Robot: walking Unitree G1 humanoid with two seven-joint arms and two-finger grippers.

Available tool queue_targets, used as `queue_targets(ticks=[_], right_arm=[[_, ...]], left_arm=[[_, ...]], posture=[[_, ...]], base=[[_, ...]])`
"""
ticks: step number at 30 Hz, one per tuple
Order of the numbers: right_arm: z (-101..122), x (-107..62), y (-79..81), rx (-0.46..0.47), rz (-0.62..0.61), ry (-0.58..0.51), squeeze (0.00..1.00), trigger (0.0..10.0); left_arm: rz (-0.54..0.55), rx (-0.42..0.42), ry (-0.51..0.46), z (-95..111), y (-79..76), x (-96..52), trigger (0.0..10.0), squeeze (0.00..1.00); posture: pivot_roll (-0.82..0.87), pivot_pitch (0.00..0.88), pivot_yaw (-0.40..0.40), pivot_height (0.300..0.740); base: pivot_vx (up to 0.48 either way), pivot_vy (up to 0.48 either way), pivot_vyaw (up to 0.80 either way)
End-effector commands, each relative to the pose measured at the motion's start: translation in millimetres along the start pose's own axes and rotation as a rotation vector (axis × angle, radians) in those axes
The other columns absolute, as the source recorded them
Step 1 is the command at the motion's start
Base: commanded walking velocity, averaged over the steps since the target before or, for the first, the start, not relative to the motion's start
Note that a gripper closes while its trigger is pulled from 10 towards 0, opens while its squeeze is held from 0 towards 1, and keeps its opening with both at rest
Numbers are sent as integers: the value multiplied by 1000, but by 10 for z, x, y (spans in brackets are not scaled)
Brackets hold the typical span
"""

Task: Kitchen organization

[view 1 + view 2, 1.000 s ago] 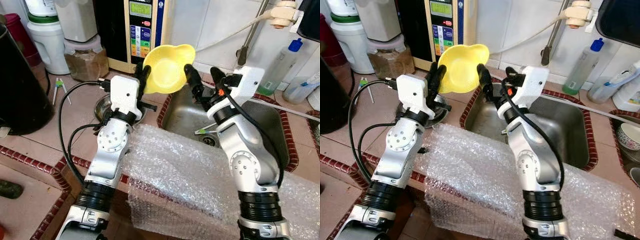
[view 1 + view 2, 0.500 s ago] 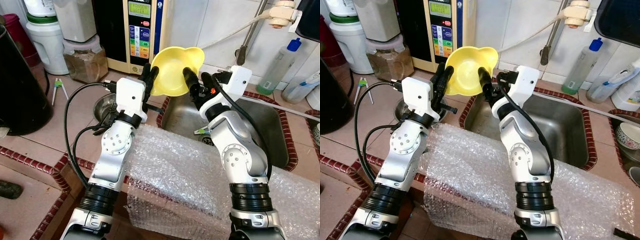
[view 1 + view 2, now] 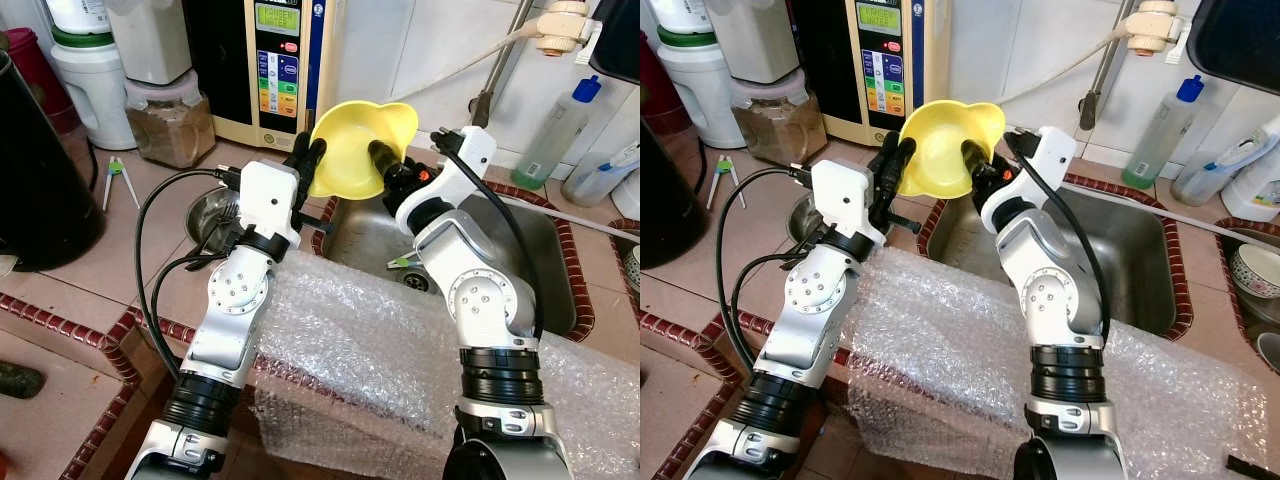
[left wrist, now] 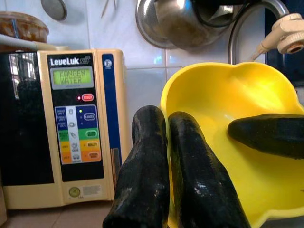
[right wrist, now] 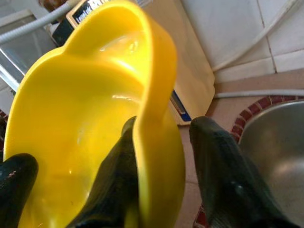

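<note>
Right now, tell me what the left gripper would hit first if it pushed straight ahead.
The left gripper already touches the yellow bowl. Beyond it, probably the tiled wall beside the water ionizer; depth is unclear.

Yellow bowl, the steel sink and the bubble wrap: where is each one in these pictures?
Yellow bowl [image 3: 352, 150]: left eye view, on its inner wall.
Steel sink [image 3: 1130, 270]: right eye view, on the bare basin floor.
Bubble wrap [image 3: 350, 345]: left eye view, on the middle of the sheet over the counter edge.

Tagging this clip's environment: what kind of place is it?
Most likely a home kitchen: a steel sink set in a tiled counter, a water ioniser against the wall tiles, and dish soap bottles beside the sink. Both grippers hold a yellow bowl.
</note>
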State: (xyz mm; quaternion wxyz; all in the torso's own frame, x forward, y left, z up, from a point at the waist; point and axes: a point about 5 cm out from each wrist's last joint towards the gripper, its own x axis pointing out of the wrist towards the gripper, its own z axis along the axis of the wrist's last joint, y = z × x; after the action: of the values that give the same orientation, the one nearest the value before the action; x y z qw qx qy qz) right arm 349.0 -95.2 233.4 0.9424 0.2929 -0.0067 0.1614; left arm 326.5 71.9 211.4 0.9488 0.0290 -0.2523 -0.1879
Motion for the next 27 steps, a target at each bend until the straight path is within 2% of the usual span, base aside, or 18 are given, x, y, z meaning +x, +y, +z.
queue_targets(ticks=[1,16,20,21,22,23,24,26,27], right_arm=[[-52,-5,-63,4,-36,38,0,0],[-88,-20,-210,3,-129,61,0,0],[-97,-27,-309,-1,-201,61,0,0],[-85,-34,-365,-9,-238,53,0,0],[-73,-46,-428,-14,-277,44,0,0],[-73,-46,-428,-14,-277,44,0,0],[-56,-62,-502,-20,-320,34,0,0],[-53,-66,-519,-21,-329,32,0,0],[-49,-73,-542,-26,-341,29,0,0]], left_arm=[[-16,-1,-71,142,-49,47,0,0],[-21,11,-54,119,-44,42,0,0],[-27,2,-25,78,-41,34,0,0],[-34,-23,4,41,-42,26,5373,0],[-40,-61,44,-11,-46,14,10000,0],[-40,-61,44,-11,-46,14,10000,0],[-58,-134,98,-81,-62,-9,10000,0],[-67,-162,111,-99,-71,-18,10000,0],[-80,-190,128,-120,-84,-30,10000,1000]], posture=[[-8,56,-67,740],[-2,59,-65,740],[0,59,-63,740],[1,59,-63,740],[1,59,-63,740],[1,59,-63,740],[3,60,-61,740],[3,60,-61,740],[3,60,-61,740]], base=[[0,0,0],[0,0,0],[0,0,0],[0,0,0],[0,0,0],[0,0,0],[0,0,0],[0,0,0],[0,0,0]])
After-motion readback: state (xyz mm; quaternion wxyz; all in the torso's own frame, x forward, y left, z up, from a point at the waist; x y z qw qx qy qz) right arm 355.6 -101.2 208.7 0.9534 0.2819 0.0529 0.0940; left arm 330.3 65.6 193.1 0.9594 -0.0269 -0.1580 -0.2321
